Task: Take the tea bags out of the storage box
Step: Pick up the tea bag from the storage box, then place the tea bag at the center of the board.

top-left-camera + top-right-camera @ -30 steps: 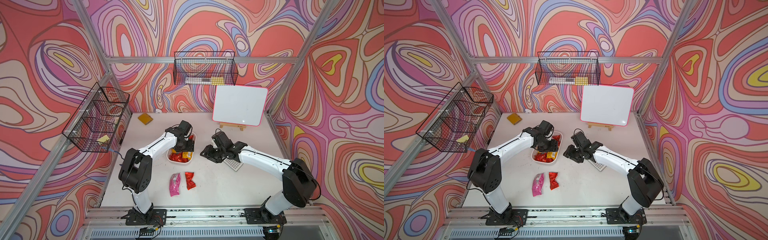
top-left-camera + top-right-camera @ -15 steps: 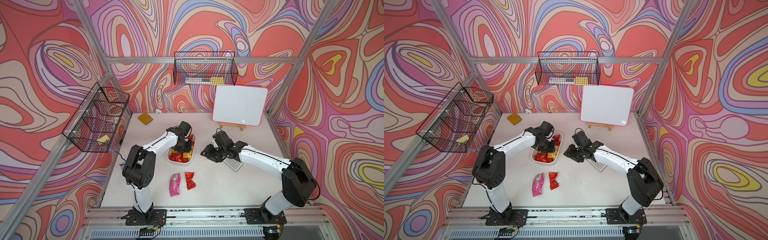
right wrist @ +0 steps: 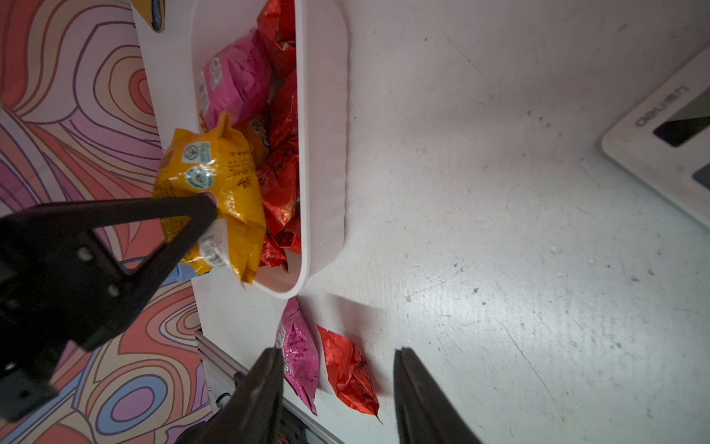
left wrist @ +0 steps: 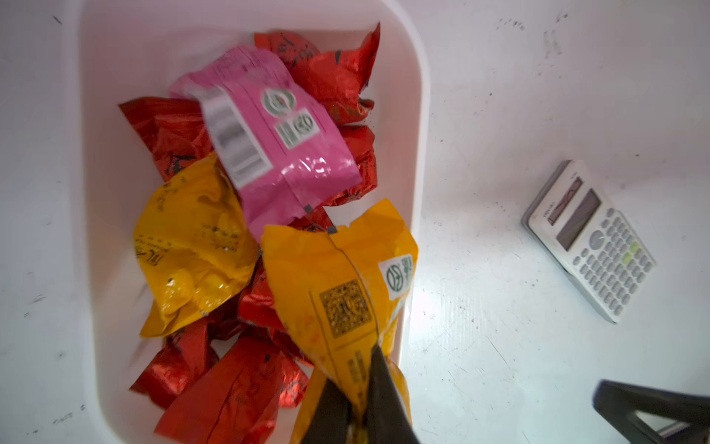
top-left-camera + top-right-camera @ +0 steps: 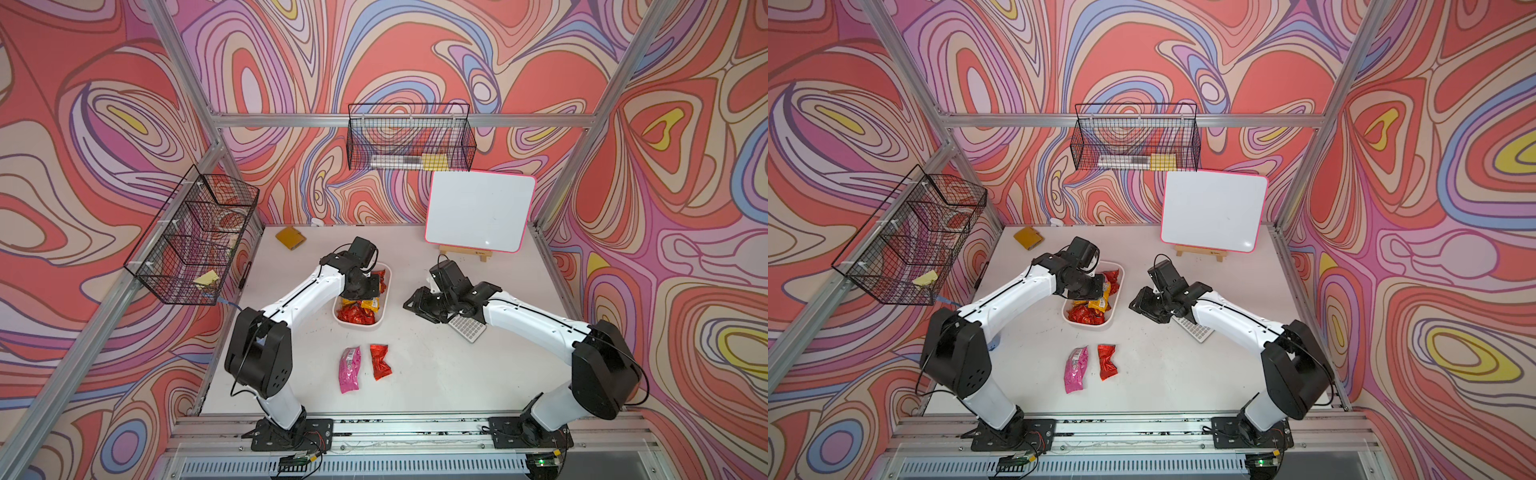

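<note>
The white storage box point(image 5: 357, 326) point(image 5: 1086, 326) sits mid-table, holding several tea bags: red ones, a pink one point(image 4: 269, 130) and an orange-yellow one point(image 4: 192, 246). My left gripper point(image 4: 357, 369) point(image 5: 365, 290) is over the box, shut on the end of another orange-yellow tea bag point(image 4: 338, 276) point(image 3: 215, 173), which hangs partly above the rim. A pink tea bag point(image 5: 350, 370) and a red tea bag point(image 5: 380, 361) lie on the table in front of the box. My right gripper point(image 3: 338, 350) point(image 5: 411, 305) hovers open and empty, right of the box.
A white calculator point(image 5: 467, 328) lies under the right arm. A whiteboard on a stand point(image 5: 480, 216) is at the back right, a mustard-yellow pad point(image 5: 290, 237) at the back left. Wire baskets hang on the back wall point(image 5: 409, 141) and left wall point(image 5: 195, 241).
My left gripper has closed on the orange-yellow tea bag in the box. The right arm has hardly moved.
</note>
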Available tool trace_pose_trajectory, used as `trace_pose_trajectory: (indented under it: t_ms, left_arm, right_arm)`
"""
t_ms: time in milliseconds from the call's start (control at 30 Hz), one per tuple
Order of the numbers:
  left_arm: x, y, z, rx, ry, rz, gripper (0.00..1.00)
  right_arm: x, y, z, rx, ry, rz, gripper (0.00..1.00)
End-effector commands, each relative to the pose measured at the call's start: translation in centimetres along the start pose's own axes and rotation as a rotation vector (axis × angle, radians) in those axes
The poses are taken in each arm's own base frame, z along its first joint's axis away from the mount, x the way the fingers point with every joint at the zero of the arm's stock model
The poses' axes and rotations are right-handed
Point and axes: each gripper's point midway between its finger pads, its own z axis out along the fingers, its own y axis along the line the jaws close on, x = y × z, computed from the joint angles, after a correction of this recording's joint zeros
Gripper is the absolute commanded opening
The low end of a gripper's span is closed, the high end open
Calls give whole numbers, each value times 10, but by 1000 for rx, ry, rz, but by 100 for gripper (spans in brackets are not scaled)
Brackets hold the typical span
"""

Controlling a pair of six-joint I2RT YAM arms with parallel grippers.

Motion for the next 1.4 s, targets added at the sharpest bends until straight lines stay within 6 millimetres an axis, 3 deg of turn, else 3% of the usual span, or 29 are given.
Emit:
trace_pose_trajectory:
  t_ms: [0,100,200,367,533,767,933,1000,1133,1233,1367]
  left_arm:
    - [18,-6,-25,-11,-17,-31,7]
    - [41,-23,-38,-6,-37,-49,7]
    - [77,-45,-40,11,-33,-67,7]
    - [125,-75,-19,13,-5,-84,7]
    - [145,-84,13,31,33,-131,7]
    - [157,-84,43,1,82,-112,18]
    - [155,-79,38,-20,71,-113,34]
    - [150,-78,29,-20,47,-108,42]
    - [129,-80,-5,13,-49,-116,49]
    - [103,-75,-43,34,-182,-148,51]
    - [71,-38,-76,52,-276,-275,49]
  right_arm:
    - [1,-9,-11,5,-7,-10,48]
    - [0,-19,-20,17,-22,-7,48]
    - [-1,-34,-31,32,-49,10,48]
    - [6,-54,-40,43,-61,30,48]
    - [13,-61,-44,45,-57,27,48]
    - [18,-65,-55,48,-67,17,49]
    - [22,-69,-57,55,-67,26,48]
    - [20,-67,-57,53,-68,27,48]
    - [14,-60,-56,55,-65,13,48]
    - [7,-42,-49,21,-51,-1,48]
    - [0,0,-30,6,-26,-97,49]
